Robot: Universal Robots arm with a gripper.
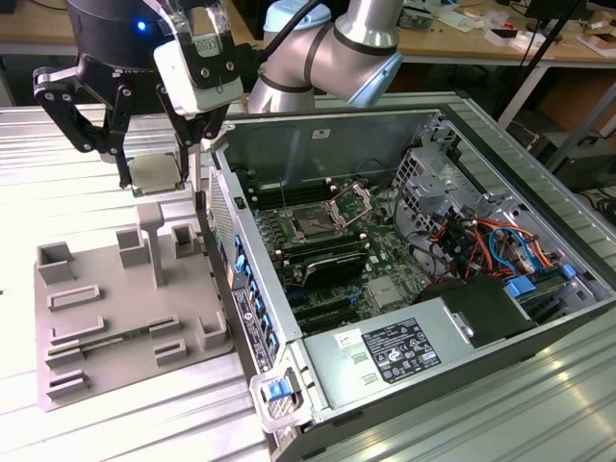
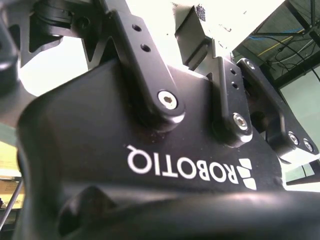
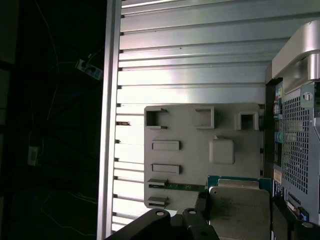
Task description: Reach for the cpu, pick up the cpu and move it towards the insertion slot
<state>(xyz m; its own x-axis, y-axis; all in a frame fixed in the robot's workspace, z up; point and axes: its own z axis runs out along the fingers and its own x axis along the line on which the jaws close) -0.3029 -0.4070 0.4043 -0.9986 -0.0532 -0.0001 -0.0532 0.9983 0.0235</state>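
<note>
The cpu [image 1: 157, 173], a thin square chip with a silvery top, hangs between the black fingers of my gripper [image 1: 159, 179], which is shut on it above the far end of the grey plastic tray [image 1: 115, 318]. In the first wrist view the cpu [image 3: 239, 212] shows its metal top and greenish rim, with a finger [image 3: 281, 217] against one side. The insertion slot [image 1: 313, 225] is a dark square socket on the green board inside the open computer case, its metal frame [image 1: 350, 204] hinged up. It lies towards the exterior view's right of the gripper.
The case's side wall [image 1: 219, 197] stands between the gripper and the board. Long black memory slots [image 1: 322, 260], a pale heatsink block [image 1: 385, 294], a power supply [image 1: 399, 351] and cable bundles [image 1: 481, 241] fill the case. The tray rests on a ribbed metal table [image 3: 190, 65].
</note>
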